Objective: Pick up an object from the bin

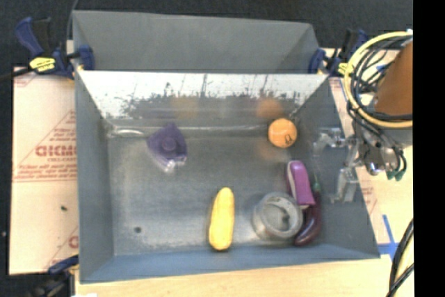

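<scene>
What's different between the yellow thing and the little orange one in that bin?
The yellow banana-shaped thing is long; the orange ball is round. The yellow thing looks bigger than the ball. It lies near the bin's lower wall in the view, the ball near the upper wall, further right. Both lie loose, apart from other things.

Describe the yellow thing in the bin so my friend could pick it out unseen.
Find the grey metal bin and follow its near wall, at the bottom of the view, to about the middle. There lies a long, rounded, yellow banana-shaped thing, left of a clear round ring. It is the only yellow thing there; the small orange ball lies farther back.
</scene>
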You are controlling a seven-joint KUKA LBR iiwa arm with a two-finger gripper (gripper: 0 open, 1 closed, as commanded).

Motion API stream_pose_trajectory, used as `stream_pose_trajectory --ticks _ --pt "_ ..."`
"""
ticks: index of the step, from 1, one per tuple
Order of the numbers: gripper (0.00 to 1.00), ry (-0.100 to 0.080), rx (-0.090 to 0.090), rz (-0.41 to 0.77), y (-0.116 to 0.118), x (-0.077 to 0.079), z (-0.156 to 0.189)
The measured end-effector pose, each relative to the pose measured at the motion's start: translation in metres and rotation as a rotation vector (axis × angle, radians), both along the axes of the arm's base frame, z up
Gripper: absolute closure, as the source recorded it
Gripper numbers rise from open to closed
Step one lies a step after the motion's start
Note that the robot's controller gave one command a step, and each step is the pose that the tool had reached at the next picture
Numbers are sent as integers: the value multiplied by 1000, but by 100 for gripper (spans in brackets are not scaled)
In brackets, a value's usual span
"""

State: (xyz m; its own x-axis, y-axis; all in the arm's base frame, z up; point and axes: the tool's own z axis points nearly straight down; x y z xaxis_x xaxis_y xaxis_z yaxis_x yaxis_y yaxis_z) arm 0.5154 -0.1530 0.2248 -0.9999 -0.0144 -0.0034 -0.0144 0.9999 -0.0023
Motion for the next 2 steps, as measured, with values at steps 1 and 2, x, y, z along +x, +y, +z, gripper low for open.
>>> stream_pose_trajectory --ticks 1,2 --pt "0 0 0 1 0 0 0" --pt "0 1 0 103 11 -2 -52"
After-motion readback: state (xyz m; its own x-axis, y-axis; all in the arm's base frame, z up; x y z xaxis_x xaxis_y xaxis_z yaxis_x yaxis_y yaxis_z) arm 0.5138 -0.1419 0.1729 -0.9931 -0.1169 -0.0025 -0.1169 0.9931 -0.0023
